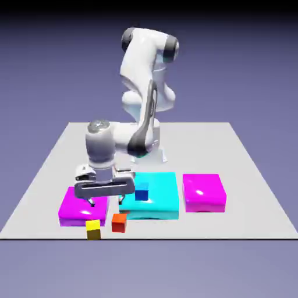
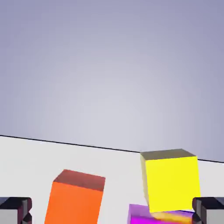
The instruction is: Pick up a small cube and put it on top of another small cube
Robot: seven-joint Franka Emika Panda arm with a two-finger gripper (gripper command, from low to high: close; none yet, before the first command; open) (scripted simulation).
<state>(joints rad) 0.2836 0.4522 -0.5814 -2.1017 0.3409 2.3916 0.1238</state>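
The robot arm is bent at its elbow, the forearm descending to the wrist on the exterior view's left. The hand points downward — its body level, or nearly so. The gripper is open: two fingers stand wide apart — nothing is held between them.

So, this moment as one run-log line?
claw: open, empty | yellow cube: not grasped | red-orange cube: nothing stacked on it

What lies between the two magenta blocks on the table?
A flat cyan block, with a small blue cube on it; the exterior view shows this.
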